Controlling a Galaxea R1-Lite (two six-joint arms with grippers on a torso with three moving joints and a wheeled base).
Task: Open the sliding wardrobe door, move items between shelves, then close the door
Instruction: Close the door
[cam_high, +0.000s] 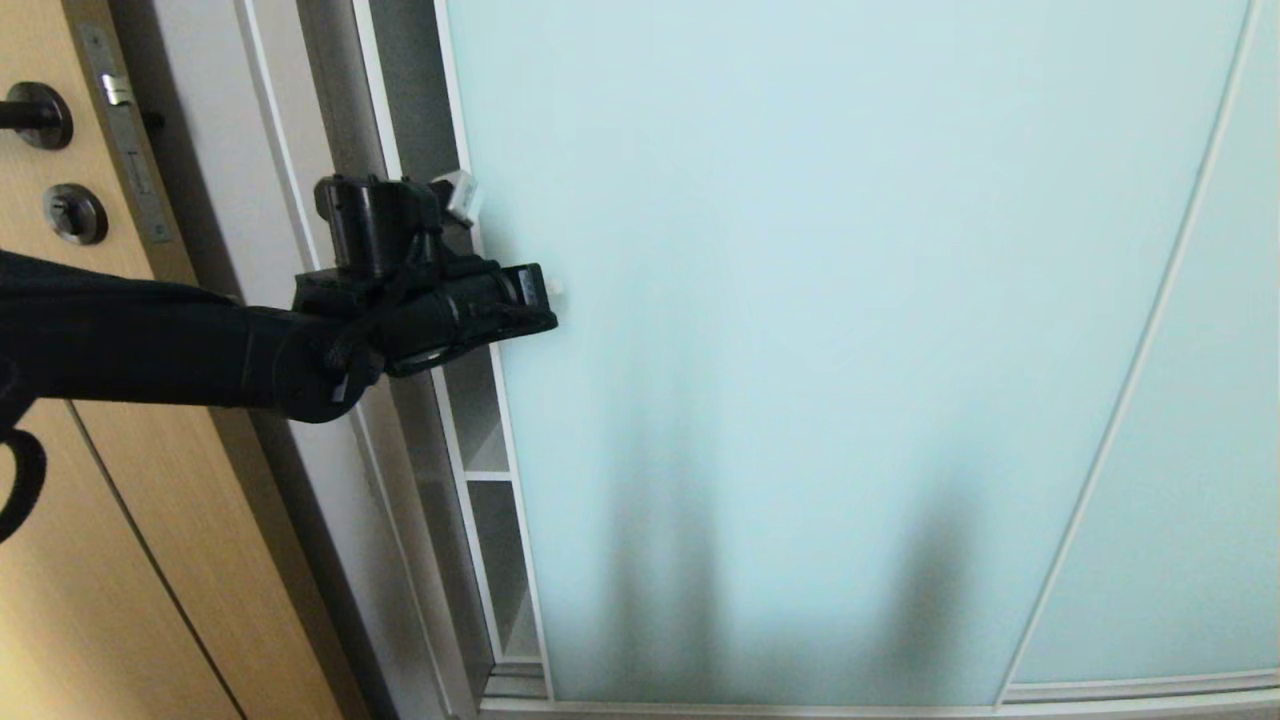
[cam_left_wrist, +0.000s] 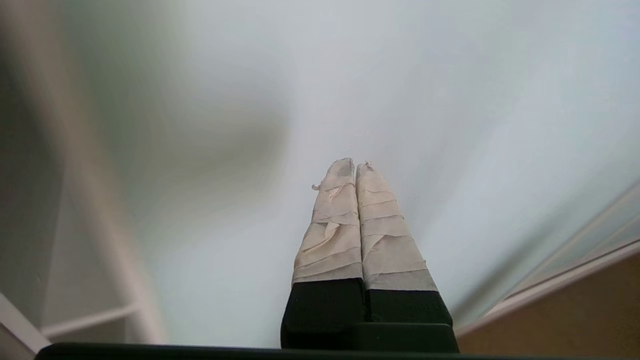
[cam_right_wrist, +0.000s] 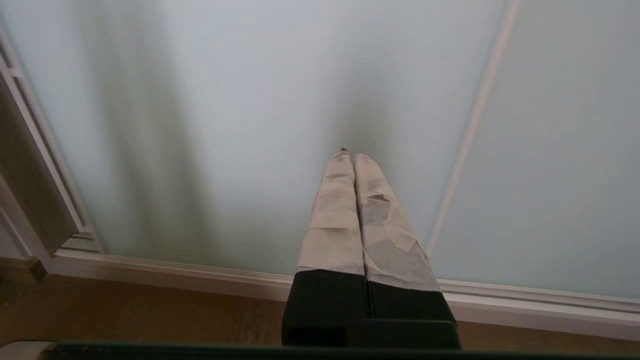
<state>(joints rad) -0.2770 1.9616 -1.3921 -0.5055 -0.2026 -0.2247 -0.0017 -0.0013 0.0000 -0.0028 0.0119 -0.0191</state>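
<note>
The head camera faces the sliding wardrobe door (cam_high: 850, 350) close up, while both wrist cameras look along their shut jaws at that same frosted panel, the right one nearer the floor (cam_right_wrist: 125, 310).

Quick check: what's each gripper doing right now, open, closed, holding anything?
Left gripper: closed, holding nothing, tips against the sliding wardrobe door near its left edge.
Right gripper: closed, holding nothing, pointing at the door low down near the floor.

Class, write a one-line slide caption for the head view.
Left end effector, shut, at the frosted sliding wardrobe door near its left edge; shelves visible in the gap.
</note>
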